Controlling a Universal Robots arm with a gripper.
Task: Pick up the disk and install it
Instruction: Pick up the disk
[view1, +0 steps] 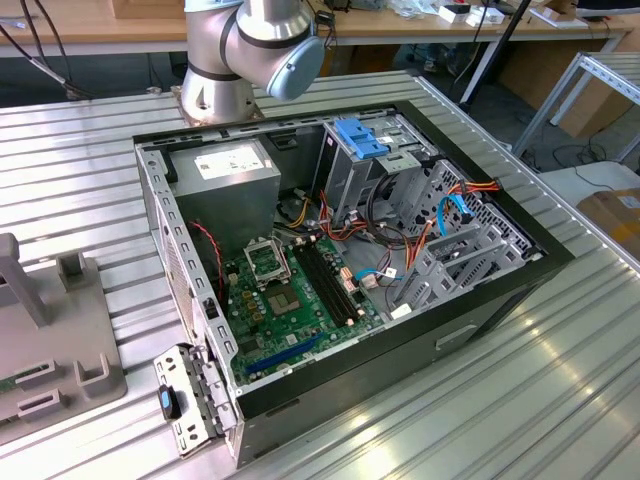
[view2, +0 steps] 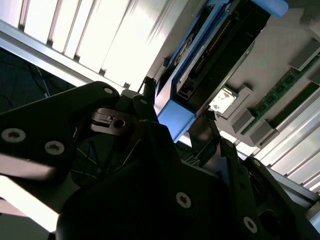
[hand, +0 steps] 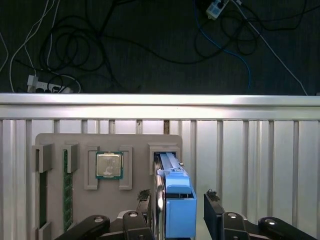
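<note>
- The table (view1: 480, 400) was a ribbed, silver metal surface with parallel grooves, and it filled most of the exterior view. In the first wrist view its slats (hand: 250, 165) ended at a straight edge rail.
- An open computer case (view1: 380, 360) lay on its side at the centre of the frame, resting directly on the slats with its interior facing up.
- A grey parts holder (view1: 60, 340) sat flat on the table at the lower left of the frame, well apart from the case. Its face (hand: 135, 145) also appeared in the first wrist view.
- The robot arm's base (view1: 215, 100) stood on the table at the upper centre-left, just behind the case.
</note>
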